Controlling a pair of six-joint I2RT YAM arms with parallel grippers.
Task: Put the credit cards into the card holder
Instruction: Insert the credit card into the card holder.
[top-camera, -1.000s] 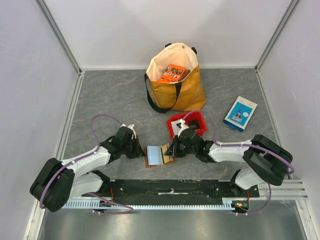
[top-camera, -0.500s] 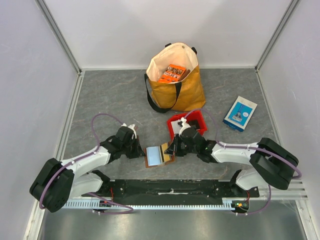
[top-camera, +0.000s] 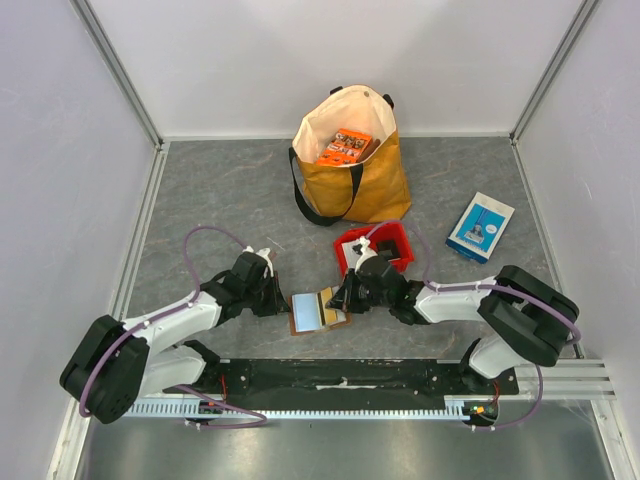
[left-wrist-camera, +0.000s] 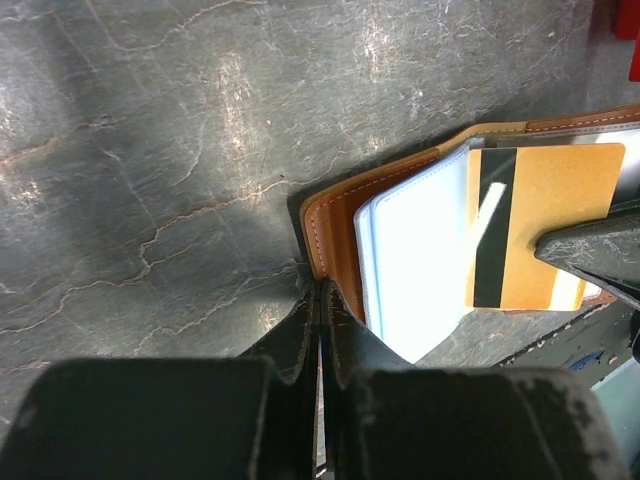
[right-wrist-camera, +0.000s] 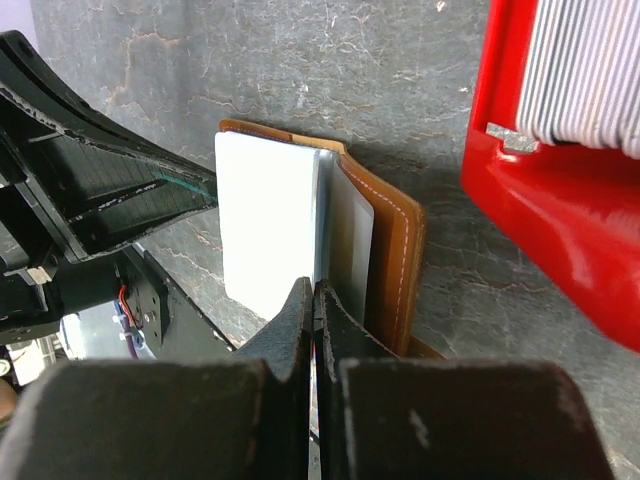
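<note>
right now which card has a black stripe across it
The tan card pinched in the right fingers over the open card holder; the cards in the red bin show only pale edges.

The card holder (left-wrist-camera: 335, 215) and the red bin (right-wrist-camera: 540, 200) near it run off picture edges; the right hand (right-wrist-camera: 314, 292) covers a corner of the credit card (left-wrist-camera: 545, 200)

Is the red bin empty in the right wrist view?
No, a row of pale credit cards stands on edge inside the red bin.
</note>
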